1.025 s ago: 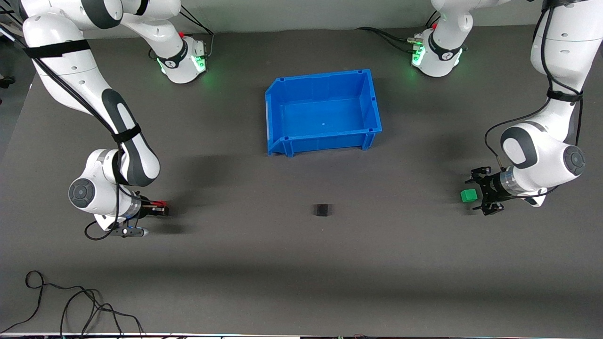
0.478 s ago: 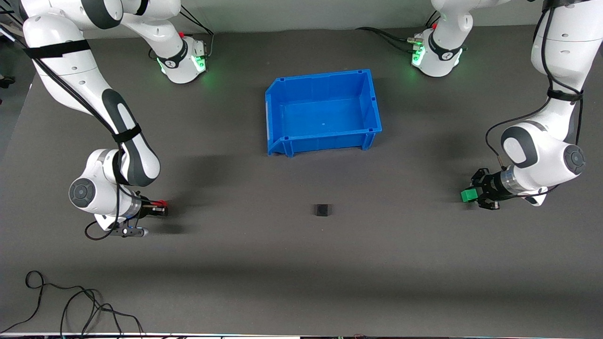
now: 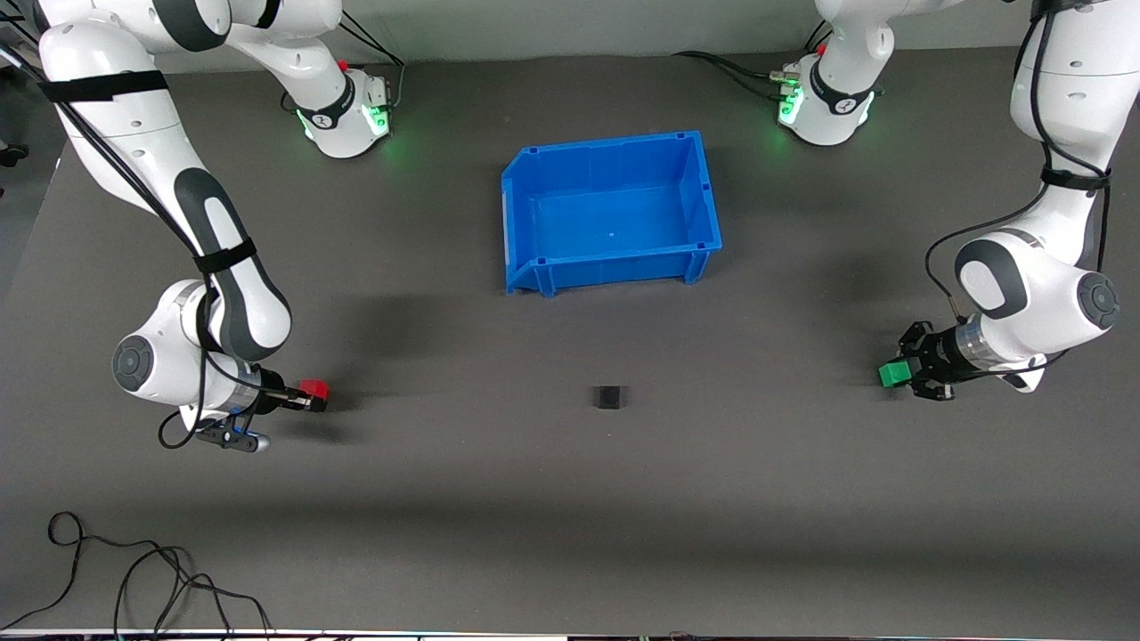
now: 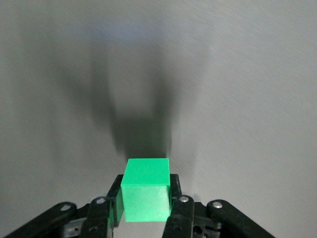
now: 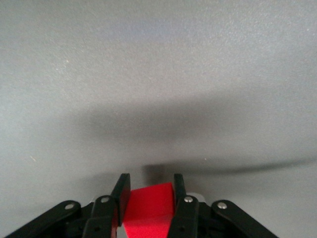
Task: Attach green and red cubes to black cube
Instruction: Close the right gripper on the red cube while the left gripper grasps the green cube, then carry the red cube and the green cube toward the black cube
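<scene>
The small black cube (image 3: 609,397) sits alone on the grey mat, nearer to the front camera than the blue bin. Toward the left arm's end of the table, my left gripper (image 3: 901,375) is shut on the green cube (image 3: 891,374); in the left wrist view the green cube (image 4: 146,189) sits squarely between the two black fingers (image 4: 176,203) of my left gripper (image 4: 145,198). Toward the right arm's end, my right gripper (image 3: 307,395) is shut on the red cube (image 3: 313,389). The right wrist view shows my right gripper (image 5: 147,198) clamping the red cube (image 5: 150,203), tilted, just above the mat.
An empty blue bin (image 3: 534,171) stands mid-table, farther from the front camera than the black cube. A loose black cable (image 3: 134,570) lies by the table's near edge at the right arm's end. Bare grey mat surrounds the black cube.
The left gripper has closed on the green cube. The right gripper has closed on the red cube and risen slightly, and the red cube shows more plainly.
</scene>
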